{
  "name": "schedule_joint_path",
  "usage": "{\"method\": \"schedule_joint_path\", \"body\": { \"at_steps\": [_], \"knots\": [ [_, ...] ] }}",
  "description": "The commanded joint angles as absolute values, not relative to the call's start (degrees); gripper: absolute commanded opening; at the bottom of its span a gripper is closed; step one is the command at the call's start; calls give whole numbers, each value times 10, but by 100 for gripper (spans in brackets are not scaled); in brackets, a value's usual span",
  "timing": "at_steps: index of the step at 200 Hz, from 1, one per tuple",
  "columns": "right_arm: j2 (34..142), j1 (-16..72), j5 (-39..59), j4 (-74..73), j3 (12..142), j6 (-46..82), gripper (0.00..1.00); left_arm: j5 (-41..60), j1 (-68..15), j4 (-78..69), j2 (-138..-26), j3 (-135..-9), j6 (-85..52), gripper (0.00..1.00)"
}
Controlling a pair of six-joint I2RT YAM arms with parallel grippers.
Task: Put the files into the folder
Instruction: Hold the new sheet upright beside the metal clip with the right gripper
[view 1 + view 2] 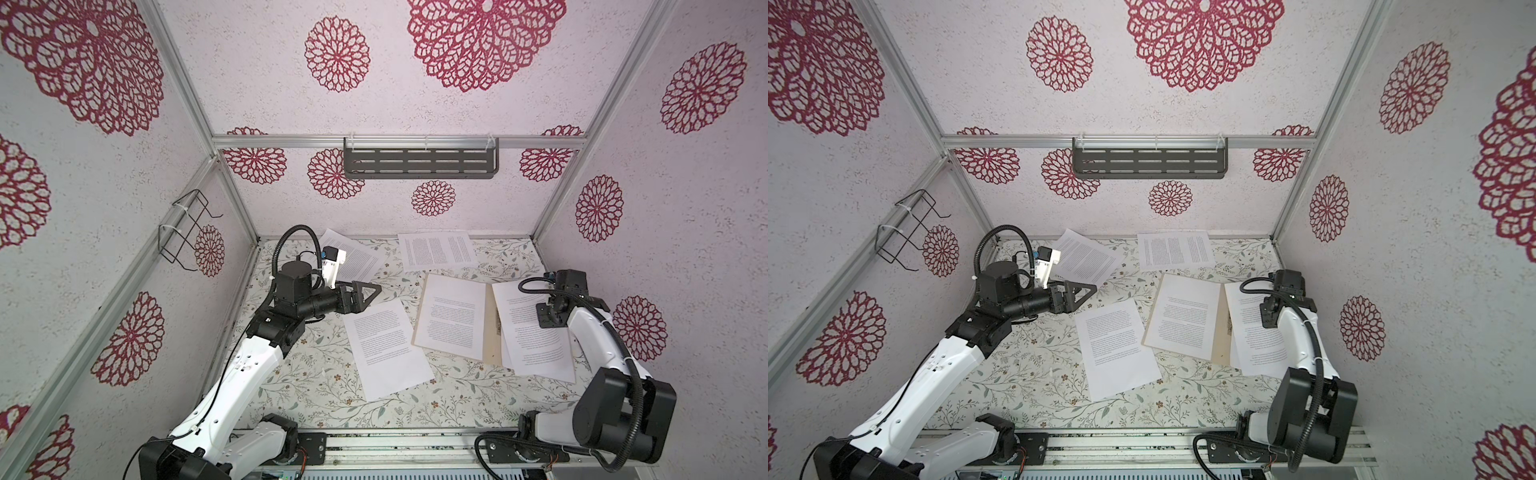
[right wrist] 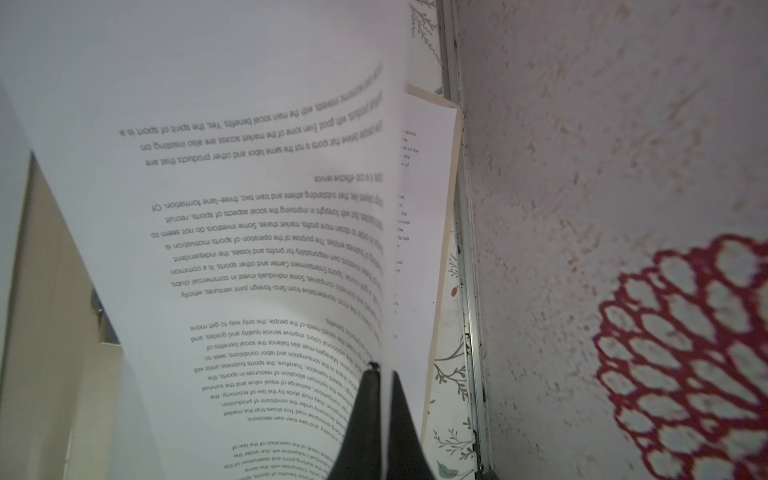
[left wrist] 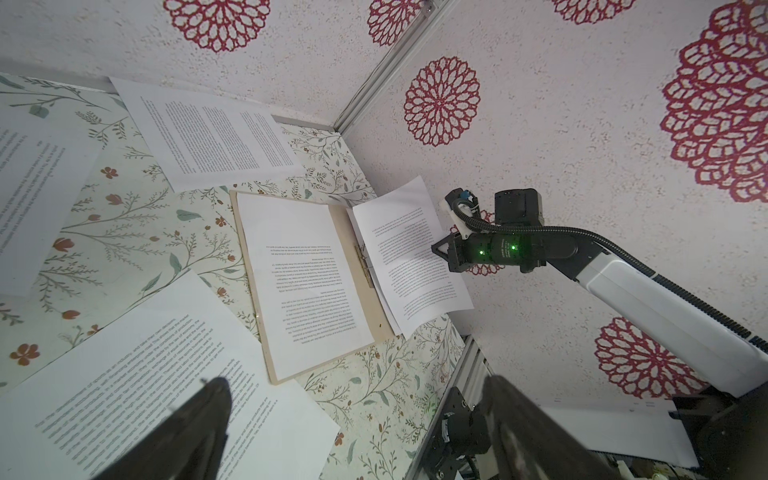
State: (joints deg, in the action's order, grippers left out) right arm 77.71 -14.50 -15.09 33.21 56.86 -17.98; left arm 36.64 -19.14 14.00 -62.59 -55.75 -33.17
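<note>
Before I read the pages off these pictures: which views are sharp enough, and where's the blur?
Right wrist view: the held sheet reads mid-page, blurring at its curled edge by the right gripper. Left wrist view: the nearest sheet is legible. Both top views: print on the loose sheets is too small.

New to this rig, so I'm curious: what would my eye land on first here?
The big red flower prints on the walls strike first. On the floral table, right of the middle in both top views, the open tan folder holds one sheet on its left half, while the right gripper pinches a curling sheet over its right half. Three more sheets lie loose toward the left and back.
</note>
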Motion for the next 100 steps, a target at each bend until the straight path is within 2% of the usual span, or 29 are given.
{"method": "schedule_joint_path", "body": {
  "at_steps": [1, 100],
  "knots": [
    [786, -158, -167, 329, 585, -196, 0, 368, -196, 127, -618, -555, -322, 97],
    [832, -178, -152, 324, 605, -184, 0, 367, -196, 128, -629, -555, -322, 98]
  ]
}}
